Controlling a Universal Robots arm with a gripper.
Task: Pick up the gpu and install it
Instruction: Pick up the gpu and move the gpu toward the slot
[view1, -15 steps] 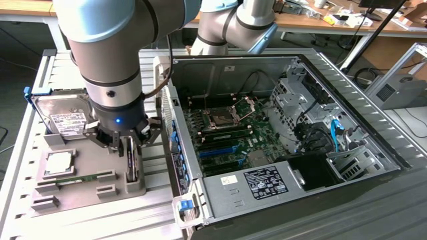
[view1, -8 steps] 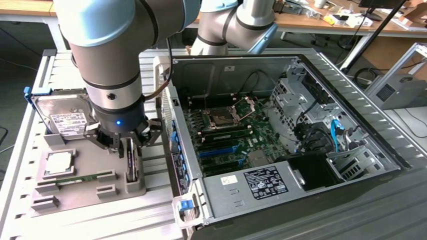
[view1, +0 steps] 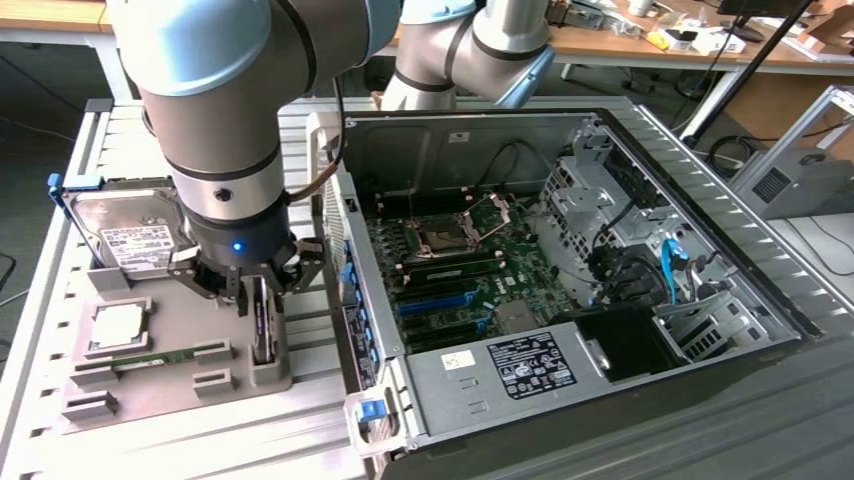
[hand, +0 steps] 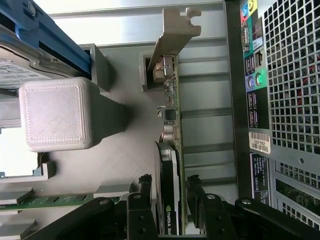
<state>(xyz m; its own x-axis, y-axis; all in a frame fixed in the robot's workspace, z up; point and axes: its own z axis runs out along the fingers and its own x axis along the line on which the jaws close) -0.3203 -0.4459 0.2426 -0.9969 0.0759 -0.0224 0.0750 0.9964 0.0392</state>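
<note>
On the slatted metal worktop (view1: 174, 445), a boxy silver hard drive with a white label (view1: 127, 240) sits at the exterior view's left, at the back of a grey printed fixture (view1: 180, 390). A slim green memory stick (view1: 160, 358) lies in it. Further right, the thin dark gpu with a silver bracket (view1: 263, 335) stands on edge in the fixture's slot. The black hand (view1: 264, 290) straddles its top, narrowly parted, 1 finger (hand: 145, 187) each side, a slight gap showing. At the right lies the open computer case (view1: 400, 150).
</note>
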